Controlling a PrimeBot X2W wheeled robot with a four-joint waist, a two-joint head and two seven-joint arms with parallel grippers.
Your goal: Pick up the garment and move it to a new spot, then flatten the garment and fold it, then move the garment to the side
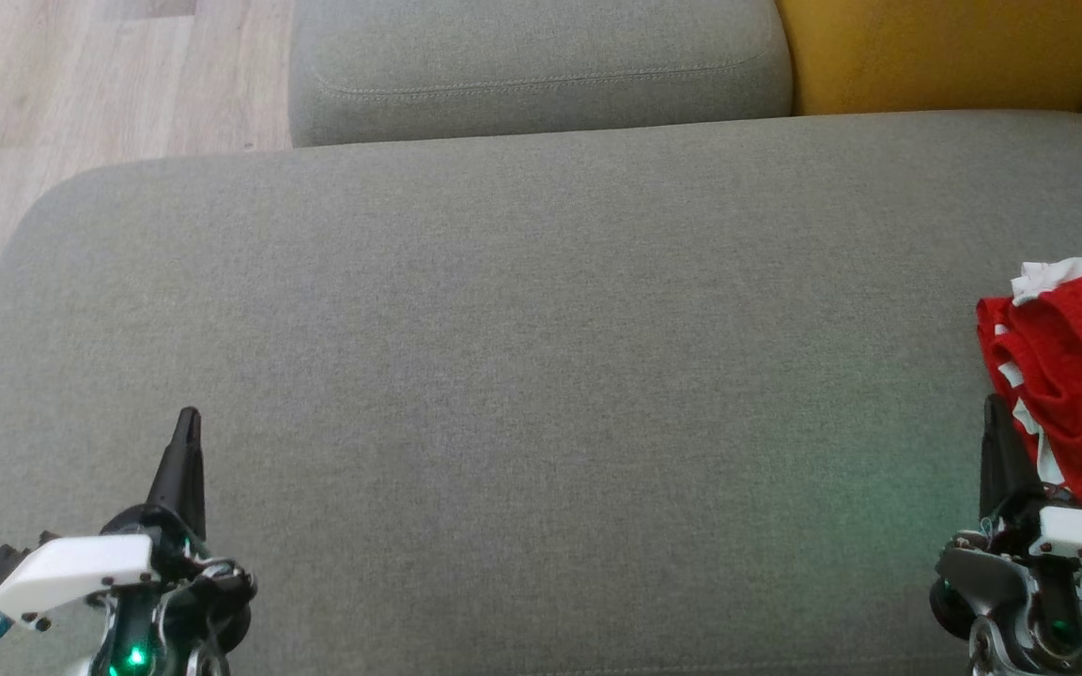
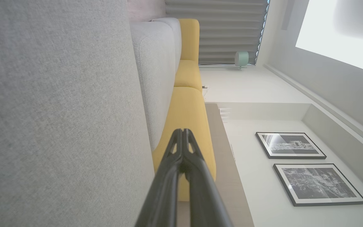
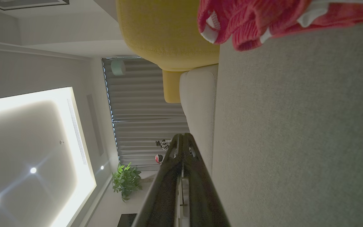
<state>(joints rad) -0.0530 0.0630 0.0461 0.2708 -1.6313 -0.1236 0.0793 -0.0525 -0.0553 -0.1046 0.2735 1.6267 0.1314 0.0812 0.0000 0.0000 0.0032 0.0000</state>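
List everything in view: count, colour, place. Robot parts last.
garment: one, red with white trim, crumpled at the seat cushion's right edge
seat cushion: one, grey, centre
back cushion: one, grey, top centre
yellow cushion: one, yellow, top right
floor: pale wood, upper left
framed pictures: two, black-and-white, wall, left wrist view
plant: one, green, far off, right wrist view
left fingers: two, dark, closed together, lower left
right fingers: two, dark, closed together, lower right, beside the garment
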